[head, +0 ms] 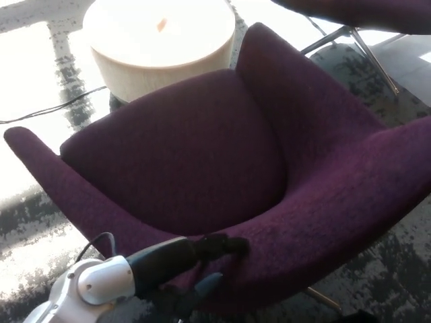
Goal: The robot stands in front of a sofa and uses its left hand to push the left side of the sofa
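A deep purple sofa (pixel 202 155) is filling most of the head view, sitting on a grey, mottled floor (pixel 384 262). It is lying askew to the camera: its long axis is running from the low arm tip at the picture's left edge up toward the other arm at the upper right, and the seat is opening toward the upper left. The near rim is curving in a broad band across the lower half of the picture, from the left arm tip round to the right edge.

Beyond the sofa's far side a round pale table (pixel 161 37) is standing just beside the seat edge, brightly lit. A thin dark cable (pixel 54 108) is trailing over the floor to the left of it, and metal legs (pixel 363 47) of another purple seat are showing at the top right. The floor to the left of the arm tip and along the bottom right is lying open.

The left hand (pixel 195 259) is reaching in from the bottom left on a white and grey forearm (pixel 94 282). One of its black fingers (pixel 225 245) is stretching out straight and lying against the outer face of the near rim, while another is curling below it; the hand is grasping nothing, only pressing on the fabric.
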Available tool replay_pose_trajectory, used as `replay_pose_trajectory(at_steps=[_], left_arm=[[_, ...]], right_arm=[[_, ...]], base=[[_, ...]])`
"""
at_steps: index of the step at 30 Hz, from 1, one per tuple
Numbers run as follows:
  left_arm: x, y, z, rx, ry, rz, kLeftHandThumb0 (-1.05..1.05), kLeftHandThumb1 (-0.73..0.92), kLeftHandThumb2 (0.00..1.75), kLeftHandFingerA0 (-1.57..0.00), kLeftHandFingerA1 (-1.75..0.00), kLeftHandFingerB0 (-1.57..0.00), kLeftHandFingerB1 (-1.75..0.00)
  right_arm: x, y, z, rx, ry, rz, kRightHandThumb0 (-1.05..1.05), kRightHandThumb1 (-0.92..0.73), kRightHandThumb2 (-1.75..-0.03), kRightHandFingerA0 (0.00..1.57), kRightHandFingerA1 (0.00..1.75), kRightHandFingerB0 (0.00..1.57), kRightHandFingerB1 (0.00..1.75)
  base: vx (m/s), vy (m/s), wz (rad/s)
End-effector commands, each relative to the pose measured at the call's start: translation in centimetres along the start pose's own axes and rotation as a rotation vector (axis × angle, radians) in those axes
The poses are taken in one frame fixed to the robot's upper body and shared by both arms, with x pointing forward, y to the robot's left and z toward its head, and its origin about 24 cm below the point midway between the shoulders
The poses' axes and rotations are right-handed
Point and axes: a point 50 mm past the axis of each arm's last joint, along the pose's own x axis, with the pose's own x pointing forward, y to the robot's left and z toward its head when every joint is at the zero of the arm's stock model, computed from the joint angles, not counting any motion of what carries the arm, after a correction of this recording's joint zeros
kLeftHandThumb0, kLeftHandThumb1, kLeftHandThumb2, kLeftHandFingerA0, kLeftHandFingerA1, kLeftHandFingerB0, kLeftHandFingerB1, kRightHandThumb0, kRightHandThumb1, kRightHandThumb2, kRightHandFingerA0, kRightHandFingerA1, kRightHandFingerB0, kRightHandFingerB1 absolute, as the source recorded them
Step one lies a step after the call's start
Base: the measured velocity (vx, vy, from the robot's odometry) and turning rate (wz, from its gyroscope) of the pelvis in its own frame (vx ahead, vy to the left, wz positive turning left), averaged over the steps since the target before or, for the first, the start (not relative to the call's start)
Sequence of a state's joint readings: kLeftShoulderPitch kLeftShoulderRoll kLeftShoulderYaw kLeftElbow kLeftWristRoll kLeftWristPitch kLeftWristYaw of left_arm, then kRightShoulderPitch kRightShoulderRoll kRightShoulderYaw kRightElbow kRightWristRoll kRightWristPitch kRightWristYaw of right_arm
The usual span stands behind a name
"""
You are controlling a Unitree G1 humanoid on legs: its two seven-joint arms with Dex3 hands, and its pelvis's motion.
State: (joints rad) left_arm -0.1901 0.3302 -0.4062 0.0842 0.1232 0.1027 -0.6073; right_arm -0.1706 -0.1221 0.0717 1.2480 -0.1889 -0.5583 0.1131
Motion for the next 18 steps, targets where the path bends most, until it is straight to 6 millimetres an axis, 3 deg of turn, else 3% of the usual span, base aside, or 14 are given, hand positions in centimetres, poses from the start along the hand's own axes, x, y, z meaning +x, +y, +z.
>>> replay_pose_trajectory(at_steps=[1,2,3,6,7,8,9,10,12,13,14,15,18], left_arm=[[-1.5,0.1,-2.3,-0.048,0.042,-0.031,-0.84,0.84,1.22,0.00,-0.16,0.00,-0.17],[-1.7,0.2,-2.6,-0.051,0.036,-0.031,-0.84,0.84,1.22,0.00,-0.16,0.00,-0.17],[-2.0,0.3,-3.1,-0.072,0.038,-0.023,-0.90,0.81,1.00,0.00,-0.09,0.00,-0.16],[-2.5,0.3,-3.9,-0.084,0.040,-0.012,-0.92,0.80,0.95,-0.04,-0.11,-0.01,-0.17],[-2.7,0.4,-4.3,-0.090,0.046,-0.005,-0.91,0.92,0.79,0.00,-0.10,-0.02,-0.20],[-2.8,0.5,-4.7,-0.098,0.055,0.002,-0.91,0.92,0.79,0.00,-0.10,-0.02,-0.20],[-3.0,0.7,-4.9,-0.100,0.062,0.005,-0.91,0.92,0.81,0.00,-0.11,0.00,-0.20],[-3.2,0.7,-5.2,-0.106,0.070,0.008,-0.88,0.80,1.21,0.00,-0.13,-0.01,-0.15],[-3.8,1.0,-5.9,-0.111,0.108,0.025,-0.86,0.82,1.23,0.00,-0.15,0.00,-0.14],[-4.1,1.1,-6.4,-0.120,0.116,0.036,-0.89,0.92,0.92,0.00,-0.15,0.00,-0.17],[-4.1,1.1,-6.5,-0.124,0.114,0.038,-0.89,0.92,0.92,0.00,-0.15,0.00,-0.17],[-4.5,1.3,-6.9,-0.122,0.137,0.044,-0.85,0.81,1.23,0.00,-0.15,0.00,-0.14],[-5.5,1.5,-7.9,-0.116,0.192,0.065,-0.91,0.85,1.24,0.00,-0.10,0.00,-0.10]], right_arm=[[-0.2,-0.2,-0.3,0.016,0.013,-0.004,-1.05,-0.84,-0.84,0.25,1.23,0.22,1.16],[-0.2,-0.2,-0.3,0.024,0.013,-0.004,-1.05,-0.84,-0.84,0.25,1.23,0.22,1.16],[-0.2,-0.1,-0.3,0.011,0.012,0.000,-1.05,-0.85,-0.84,0.25,1.23,0.22,1.16],[-0.2,0.0,-0.4,0.001,0.018,0.000,-1.05,-0.85,-0.84,0.26,1.22,0.23,1.14],[-0.2,0.0,-0.5,0.002,0.019,0.001,-1.05,-0.85,-0.84,0.25,1.20,0.23,1.13],[-0.2,0.0,-0.5,0.003,0.019,0.001,-1.05,-0.85,-0.84,0.25,1.20,0.23,1.13],[-0.2,0.0,-0.4,0.009,0.018,0.000,-1.05,-0.84,-0.83,0.25,1.21,0.23,1.13],[-0.2,-0.1,-0.4,0.012,0.018,-0.002,-1.05,-0.84,-0.84,0.25,1.22,0.23,1.14],[-0.3,-0.2,-0.5,0.009,0.018,-0.003,-1.05,-0.84,-0.83,0.26,1.23,0.24,1.14],[-0.3,-0.2,-0.5,0.008,0.017,-0.003,-1.05,-0.84,-0.83,0.26,1.24,0.24,1.15],[-0.3,-0.2,-0.5,0.009,0.016,-0.003,-1.05,-0.84,-0.83,0.26,1.24,0.24,1.15],[-0.4,-0.2,-0.5,0.019,0.017,-0.002,-1.05,-0.83,-0.83,0.26,1.25,0.24,1.15],[-0.4,-0.1,-0.7,0.013,0.024,0.002,-1.05,-0.85,-0.83,0.25,1.22,0.24,1.14]], base=[[0.00,0.000,0.00],[0.00,0.000,0.00],[0.00,0.000,0.00],[0.00,0.000,0.00],[0.00,0.000,0.00],[0.00,0.000,0.00],[0.00,0.000,0.00],[0.00,0.000,0.00],[0.00,0.000,0.00],[0.00,0.000,0.00],[0.00,0.000,0.00],[0.00,0.000,0.00],[0.00,0.000,0.00]])
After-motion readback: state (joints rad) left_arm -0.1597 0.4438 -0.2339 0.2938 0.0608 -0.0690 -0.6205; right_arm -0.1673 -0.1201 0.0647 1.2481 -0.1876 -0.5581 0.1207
